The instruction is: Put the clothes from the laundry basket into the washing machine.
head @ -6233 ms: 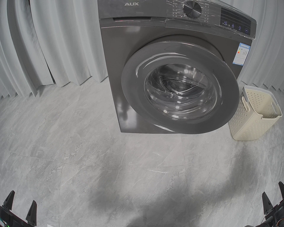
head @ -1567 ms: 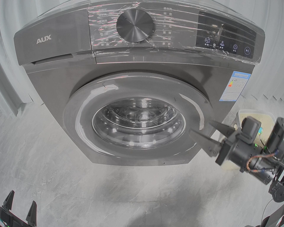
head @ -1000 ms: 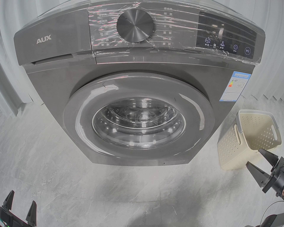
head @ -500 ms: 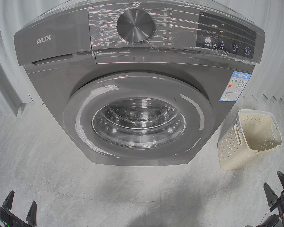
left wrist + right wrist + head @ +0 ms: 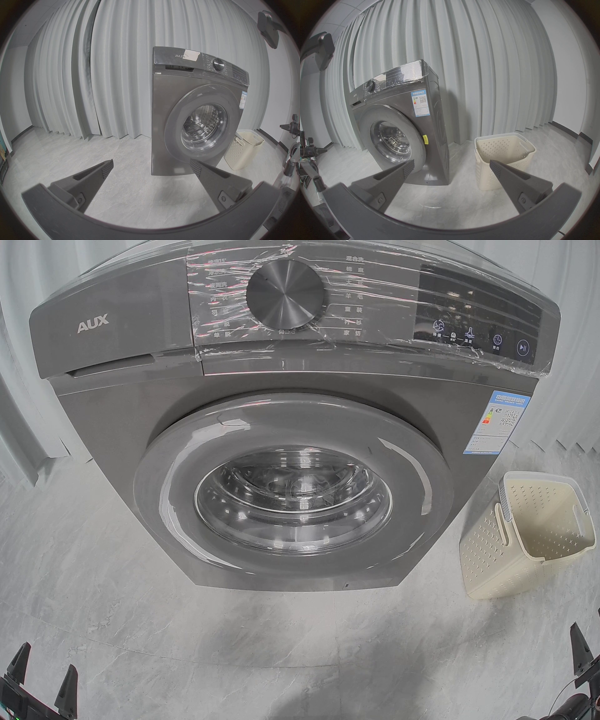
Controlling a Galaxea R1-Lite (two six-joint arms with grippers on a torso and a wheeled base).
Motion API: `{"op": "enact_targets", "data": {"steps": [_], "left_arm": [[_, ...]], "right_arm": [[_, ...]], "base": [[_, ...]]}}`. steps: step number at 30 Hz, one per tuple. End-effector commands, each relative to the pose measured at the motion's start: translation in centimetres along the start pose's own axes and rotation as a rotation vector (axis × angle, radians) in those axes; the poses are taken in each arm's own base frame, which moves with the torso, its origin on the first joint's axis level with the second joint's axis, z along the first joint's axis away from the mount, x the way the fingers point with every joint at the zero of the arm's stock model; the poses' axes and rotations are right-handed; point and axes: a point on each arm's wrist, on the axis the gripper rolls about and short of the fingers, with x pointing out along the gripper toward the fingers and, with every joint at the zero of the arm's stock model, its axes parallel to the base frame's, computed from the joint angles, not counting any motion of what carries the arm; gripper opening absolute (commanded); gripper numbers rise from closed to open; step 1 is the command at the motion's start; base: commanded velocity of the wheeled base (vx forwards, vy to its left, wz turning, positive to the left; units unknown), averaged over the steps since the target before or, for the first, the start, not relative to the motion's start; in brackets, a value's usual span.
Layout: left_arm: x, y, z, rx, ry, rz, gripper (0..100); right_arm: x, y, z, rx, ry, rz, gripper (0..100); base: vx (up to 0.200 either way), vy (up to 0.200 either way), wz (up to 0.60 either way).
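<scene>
Head view, low corners: left gripper and right gripper both spread wide, nothing held, over grey floor tiles. Farther out, cream laundry basket stands upright just beside washing machine, on its right; round door shut. Pleated curtain behind.

The floor is pale grey marbled tile with thin joints running across it; 2 things stand directly on it: the grey washing machine, upright with its round door shut, and the cream perforated laundry basket, upright just beside the machine on the robot's right; white curtains hang down to the floor behind both.
</scene>
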Motion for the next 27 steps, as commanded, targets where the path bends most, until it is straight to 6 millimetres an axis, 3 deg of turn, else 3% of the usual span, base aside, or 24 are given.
{"op": "enact_targets", "data": {"steps": [1,8,27], "left_arm": [[0.0,0.0,-0.5,0.0,0.005,0.002,100],[0.0,0.0,-0.5,-0.005,0.005,0.0,100],[0.0,0.0,-0.5,0.006,0.006,0.003,100]], "right_arm": [[-0.2,0.2,-0.8,-0.032,0.01,-0.076,100],[-0.8,0.2,-2.2,-0.056,0.083,-0.04,100],[-0.8,0.2,-2.4,-0.073,0.1,-0.019,100]], "base": [[0.0,0.0,0.0],[0.0,0.0,0.0],[0.0,0.0,0.0]]}}
